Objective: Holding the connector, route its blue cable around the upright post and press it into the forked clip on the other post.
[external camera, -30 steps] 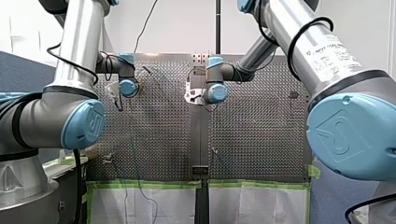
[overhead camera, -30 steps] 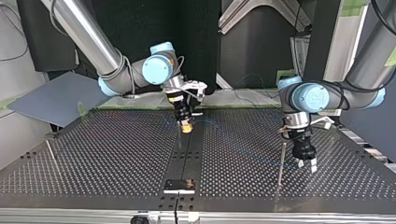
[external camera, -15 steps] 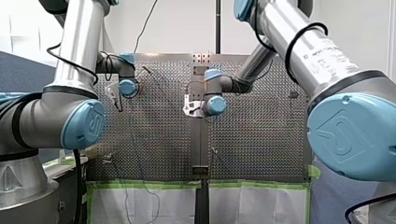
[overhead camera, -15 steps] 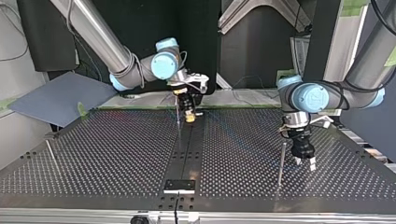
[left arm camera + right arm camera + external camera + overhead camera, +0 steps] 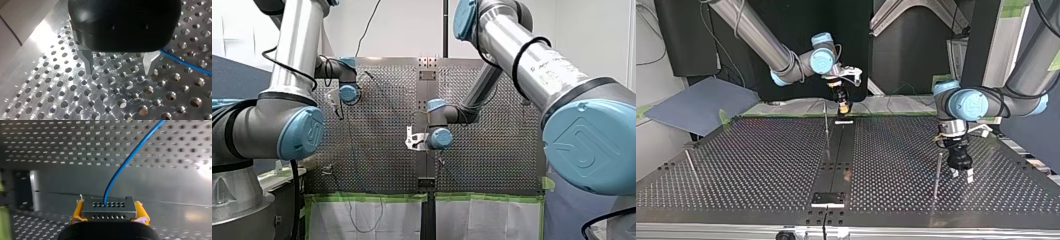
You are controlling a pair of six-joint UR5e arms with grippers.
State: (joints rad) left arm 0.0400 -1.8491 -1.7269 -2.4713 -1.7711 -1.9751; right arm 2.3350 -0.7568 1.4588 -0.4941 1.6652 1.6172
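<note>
Perforated metal table, with a dark strip running down its middle and green tape along the edge nearest the arms.

Right gripper: its yellow pads are pinched on the two sides of the grey connector. One connector counted. In the top view this gripper hangs over the far edge of the table, at the end of the dark strip.

One blue cable leaves the connector's row of holes and curves up and away over the table. In the left wrist view the cable passes just beside one finger, outside the gap. In the top view it is too faint to follow.

Left gripper: its metal fingers are spread with nothing between them, tips low over the holes. Contact with the table cannot be told.

Posts counted: three.
- The middle post is upright, beside the dark strip and near the right gripper.
- The right-hand post is just beside the left gripper.
- The left-hand post leans, close to the table's side edge.
- The fork cannot be made out on any post.

Open room: the table between the middle post and the left-hand post is bare. One small black plate sits at the near edge.
</note>
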